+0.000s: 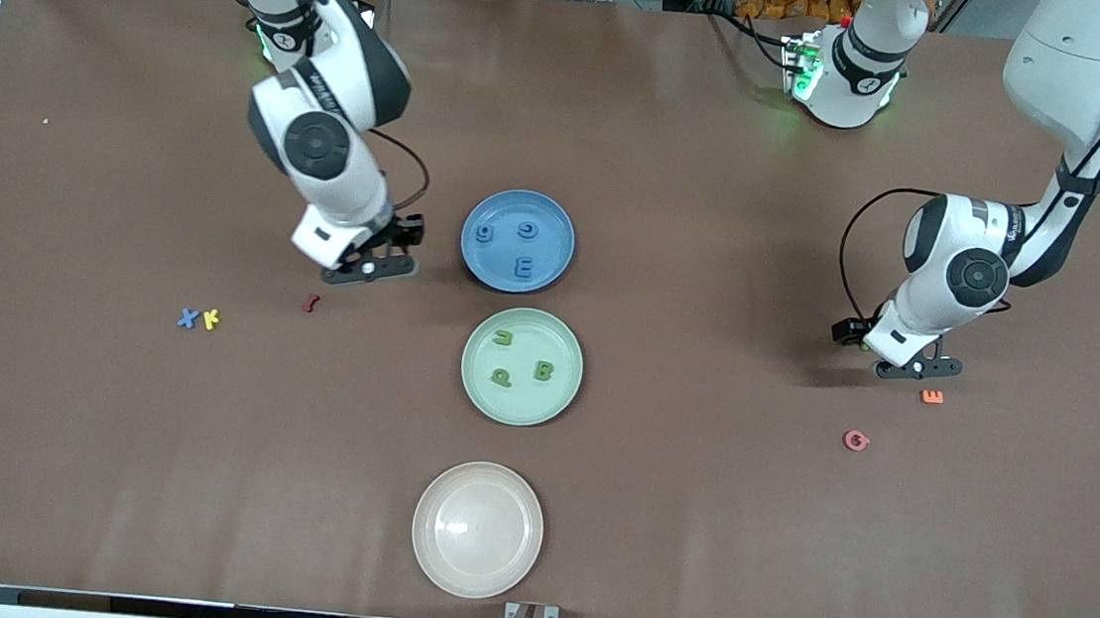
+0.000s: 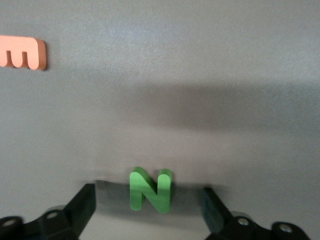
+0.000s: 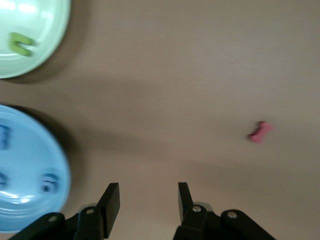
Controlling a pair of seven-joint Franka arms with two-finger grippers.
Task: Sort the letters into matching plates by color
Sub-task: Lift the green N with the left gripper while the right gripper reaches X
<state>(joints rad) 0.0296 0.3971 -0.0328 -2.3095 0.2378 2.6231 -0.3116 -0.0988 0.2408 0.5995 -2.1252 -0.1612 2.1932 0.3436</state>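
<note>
The left gripper (image 2: 150, 200) is standing wide open, fingers straddling a chunky green letter (image 2: 150, 190) on the table without touching it; the front view is hiding that letter. The orange letter (image 2: 22, 53) is lying near. The right gripper (image 3: 148, 200) is hovering partly open and empty beside the blue plate (image 1: 518, 241).

Glossy cream plate (image 1: 477, 530) on matt brown table (image 1: 101, 429).
</note>
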